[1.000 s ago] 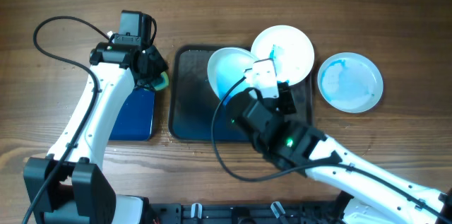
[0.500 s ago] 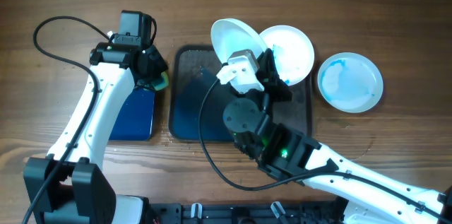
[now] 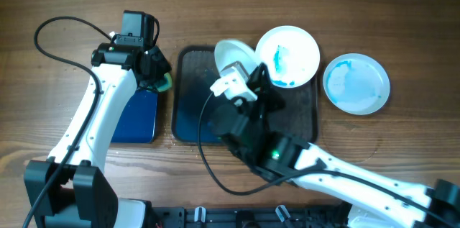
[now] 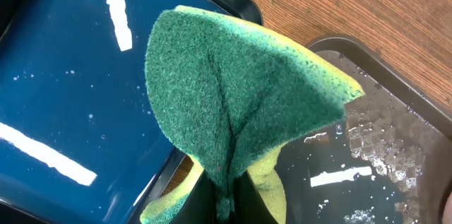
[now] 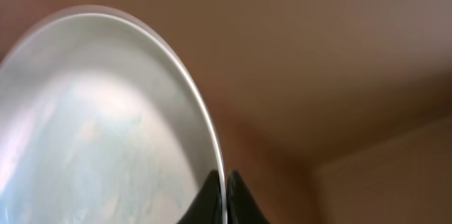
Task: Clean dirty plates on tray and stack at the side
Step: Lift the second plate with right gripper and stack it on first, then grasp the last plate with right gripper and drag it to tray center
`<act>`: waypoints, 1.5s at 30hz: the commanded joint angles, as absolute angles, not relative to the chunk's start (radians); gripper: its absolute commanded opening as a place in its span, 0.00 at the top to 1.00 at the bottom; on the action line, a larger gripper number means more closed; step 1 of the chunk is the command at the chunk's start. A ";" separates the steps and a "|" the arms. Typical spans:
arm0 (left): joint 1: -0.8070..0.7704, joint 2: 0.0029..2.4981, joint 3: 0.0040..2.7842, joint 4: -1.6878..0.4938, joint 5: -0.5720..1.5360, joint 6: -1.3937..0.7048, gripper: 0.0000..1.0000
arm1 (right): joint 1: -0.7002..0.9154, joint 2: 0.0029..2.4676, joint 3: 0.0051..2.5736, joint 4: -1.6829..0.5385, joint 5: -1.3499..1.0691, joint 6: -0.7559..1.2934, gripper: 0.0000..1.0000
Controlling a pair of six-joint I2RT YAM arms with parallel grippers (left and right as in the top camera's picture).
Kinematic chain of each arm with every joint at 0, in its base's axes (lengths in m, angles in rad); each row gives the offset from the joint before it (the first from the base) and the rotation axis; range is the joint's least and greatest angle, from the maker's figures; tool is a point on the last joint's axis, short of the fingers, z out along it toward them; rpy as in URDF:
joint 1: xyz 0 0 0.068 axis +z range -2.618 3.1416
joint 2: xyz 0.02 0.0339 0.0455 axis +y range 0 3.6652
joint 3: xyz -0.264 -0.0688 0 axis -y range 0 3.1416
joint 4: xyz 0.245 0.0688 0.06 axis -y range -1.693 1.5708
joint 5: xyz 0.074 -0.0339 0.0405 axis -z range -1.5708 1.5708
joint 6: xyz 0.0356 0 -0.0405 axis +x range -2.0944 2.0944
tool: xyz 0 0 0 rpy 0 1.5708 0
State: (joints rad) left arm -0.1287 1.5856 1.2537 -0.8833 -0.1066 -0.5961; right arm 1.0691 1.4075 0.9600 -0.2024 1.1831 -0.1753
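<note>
Nearest me, the right arm (image 3: 345,178) reaches in from the near right corner of the table and the left arm (image 3: 93,127) from the near left. Between them lie two trays just beside one another: a small black tray with a blue inside (image 3: 136,116) toward the left edge, and the big dark tray (image 3: 190,116) about mid-table, its floor wet with beads of water. Over the small tray's far right corner the left gripper (image 4: 227,201) is clenched on a folded sponge (image 4: 240,104), green scouring face outward and yellow underneath, pinched at its lower end. Farther in, over the middle of the dark tray, the right gripper (image 5: 221,192) is grasping the rim of a white plate (image 3: 231,55), its two fingertips clamped on the edge. That plate stands tipped up on edge above the tray's far rim, a faint pale blue film on its face; whether it touches the tray I cannot tell. Just to its right, a second plate (image 3: 296,48) lies flat on the tray's far right corner, streaked with blue and overhanging the rim. A third plate (image 3: 356,84), filmed pale blue, lies flat on the bare wood toward the right edge, clear of the tray.
</note>
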 commanded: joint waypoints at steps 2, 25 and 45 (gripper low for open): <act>-0.124 1.584 1.261 -0.881 -0.109 -0.580 0.96 | 1.010 1.481 0.957 -0.368 0.728 0.492 0.96; -0.124 1.584 1.261 -0.880 -0.109 -0.580 0.96 | -0.439 1.504 1.045 -0.753 0.086 0.499 0.96; -0.140 1.599 1.261 -0.880 -0.108 -0.581 0.96 | -0.106 1.652 1.283 -0.746 -0.230 0.176 0.52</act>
